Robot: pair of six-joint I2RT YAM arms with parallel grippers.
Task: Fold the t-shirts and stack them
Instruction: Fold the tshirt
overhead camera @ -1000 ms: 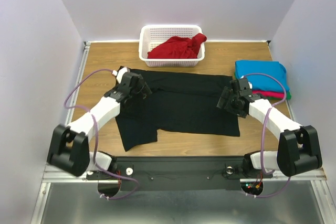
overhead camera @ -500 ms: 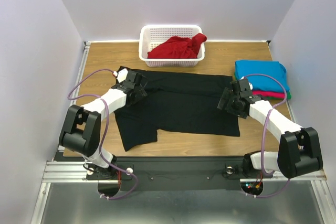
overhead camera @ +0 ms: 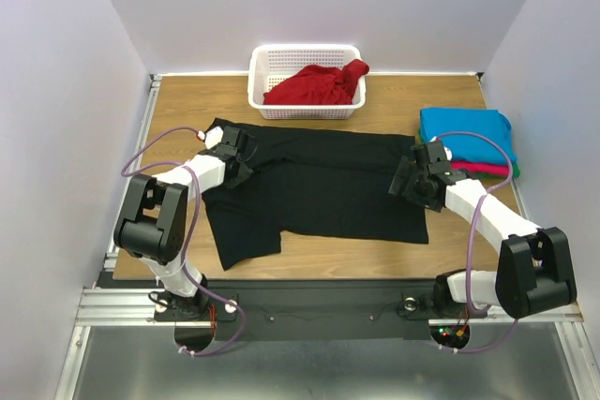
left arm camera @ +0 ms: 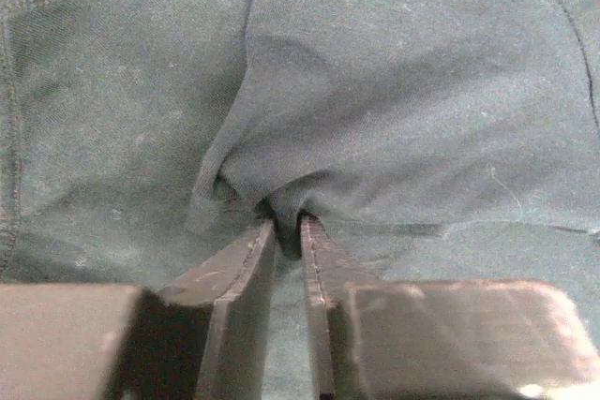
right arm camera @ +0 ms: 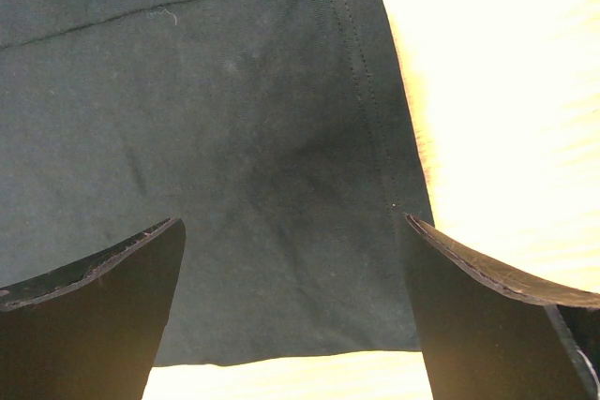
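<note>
A black t-shirt lies spread flat across the middle of the table. At its far left shoulder, my left gripper sits low on the cloth. In the left wrist view its jaws are nearly together and pinch a raised fold of the black cloth. My right gripper hovers open over the shirt's right edge, its fingers wide apart above the hem with nothing between them. A red t-shirt lies crumpled in the basket. Folded turquoise-blue, pink-red and green t-shirts are stacked at the right.
The white lattice basket stands at the back centre, just beyond the black shirt. Bare wooden table shows right of the shirt's hem and along the near edge. White walls close in the left, back and right.
My left gripper has shut from wide open onto a fold of the black shirt, shifting slightly towards the far left as its arm drew back. The right arm has stayed still and open.
</note>
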